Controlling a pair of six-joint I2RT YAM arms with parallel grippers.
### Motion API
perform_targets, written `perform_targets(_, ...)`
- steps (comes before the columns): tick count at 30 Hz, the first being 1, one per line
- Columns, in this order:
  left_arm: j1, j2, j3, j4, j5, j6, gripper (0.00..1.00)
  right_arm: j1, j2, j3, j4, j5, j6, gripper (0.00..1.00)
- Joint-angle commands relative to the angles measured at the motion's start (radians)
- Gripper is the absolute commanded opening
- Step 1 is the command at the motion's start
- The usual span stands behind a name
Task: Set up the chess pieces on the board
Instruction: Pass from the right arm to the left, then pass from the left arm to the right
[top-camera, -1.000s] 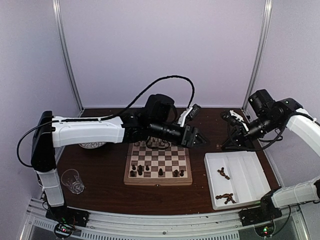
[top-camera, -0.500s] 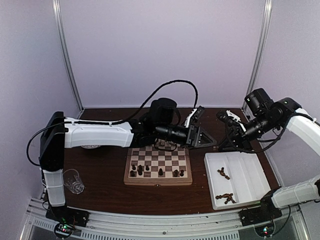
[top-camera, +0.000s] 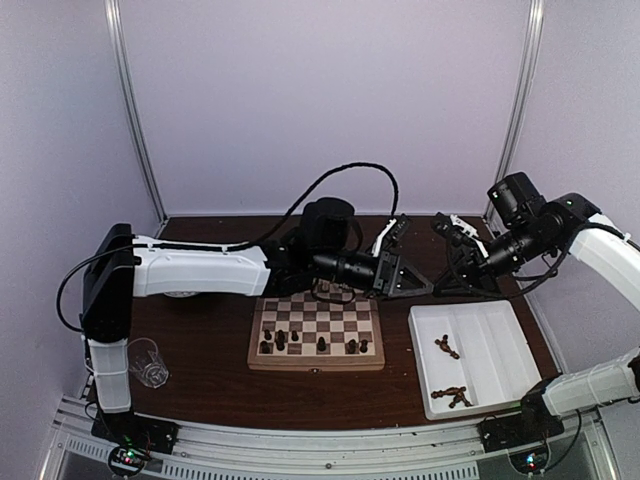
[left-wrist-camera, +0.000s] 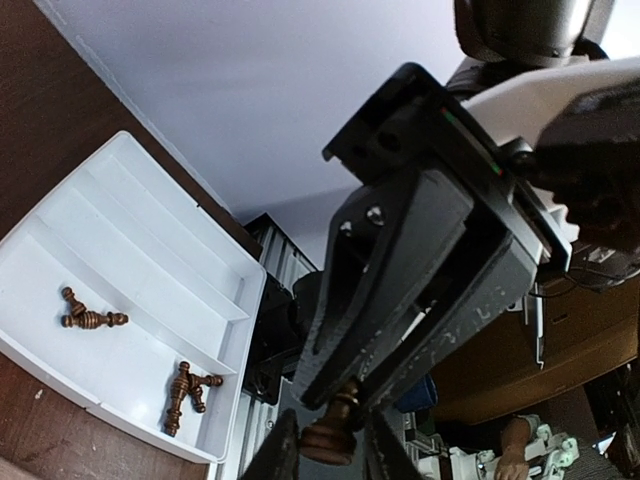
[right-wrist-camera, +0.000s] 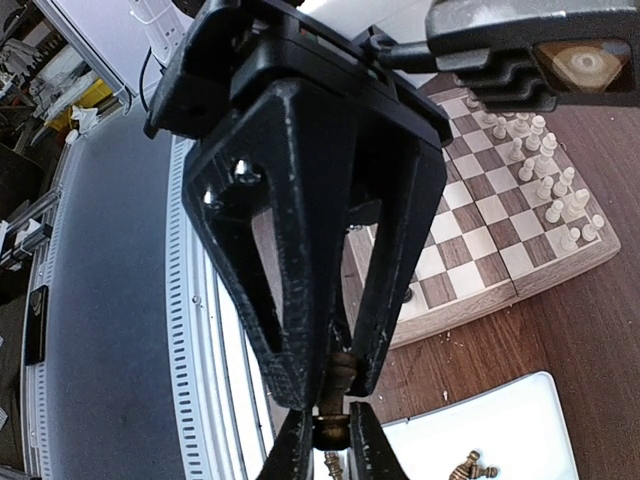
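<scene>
1. The left end effector (right-wrist-camera: 338, 385) and the right end effector (left-wrist-camera: 340, 410) meet tip to tip, both pinching one dark brown chess piece (left-wrist-camera: 328, 437).
2. They hang above the counter (top-camera: 210, 350), past the far right corner of the board (top-camera: 316, 364) and near the far edge of the white tray (top-camera: 490, 335).
3. Dark chessmen (top-camera: 280, 340) line the board's near edge and cream chessmen (right-wrist-camera: 545, 165) its far edge, with bare squares between.
4. A narrow strip of counter separates board and tray, and loose dark pieces (top-camera: 447, 347) lie in the tray.

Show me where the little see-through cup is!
In the top view, the glass cup sits on the dark table at the near left, right beside the white post of the left arm and left of the chessboard.
</scene>
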Motion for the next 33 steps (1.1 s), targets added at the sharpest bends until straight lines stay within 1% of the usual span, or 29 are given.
perform_targets(1, -0.007, 0.013, 0.008, 0.082, 0.024, -0.005, 0.17, 0.005, -0.002, 0.019, 0.024, 0.017, 0.011, 0.04)
perform_targets(5, -0.007, 0.014, 0.001, 0.115, 0.028, -0.015, 0.10, 0.005, -0.011, 0.022, 0.020, 0.017, 0.012, 0.09)
perform_targets(6, -0.007, 0.014, 0.000, 0.119, 0.028, -0.016, 0.10, 0.004, -0.014, 0.027, 0.009, 0.018, 0.007, 0.13)
perform_targets(8, -0.006, 0.009, -0.003, 0.127, 0.030, -0.016, 0.09, -0.004, -0.026, 0.051, -0.052, 0.025, -0.024, 0.25)
perform_targets(10, -0.005, -0.001, -0.013, 0.145, 0.029, -0.016, 0.08, -0.051, -0.046, 0.074, -0.104, 0.011, -0.062, 0.34)
perform_targets(13, -0.002, -0.019, -0.037, 0.198, 0.026, -0.022, 0.08, -0.203, -0.085, 0.086, -0.133, -0.089, -0.093, 0.42)
perform_targets(15, -0.003, -0.025, -0.053, 0.249, 0.023, -0.035, 0.08, -0.271, -0.084, 0.085, -0.144, -0.191, -0.097, 0.43)
perform_targets(16, -0.003, -0.027, -0.060, 0.279, 0.020, -0.044, 0.08, -0.284, -0.078, 0.083, -0.146, -0.231, -0.094, 0.43)
perform_targets(20, -0.002, -0.028, -0.085, 0.385, 0.005, -0.081, 0.08, -0.287, -0.052, 0.034, -0.102, -0.388, -0.049, 0.42)
perform_targets(22, -0.001, -0.028, -0.102, 0.455, -0.006, -0.110, 0.08, -0.277, -0.044, 0.001, -0.055, -0.438, 0.004, 0.43)
perform_targets(25, 0.000, -0.015, -0.120, 0.556, -0.029, -0.161, 0.08, -0.244, -0.047, -0.033, 0.024, -0.428, 0.058, 0.45)
perform_targets(29, 0.000, 0.012, -0.114, 0.612, -0.041, -0.200, 0.08, -0.197, -0.047, -0.034, 0.079, -0.399, 0.113, 0.46)
perform_targets(33, 0.002, 0.032, -0.106, 0.643, -0.045, -0.226, 0.08, -0.164, -0.034, -0.021, 0.094, -0.383, 0.134, 0.45)
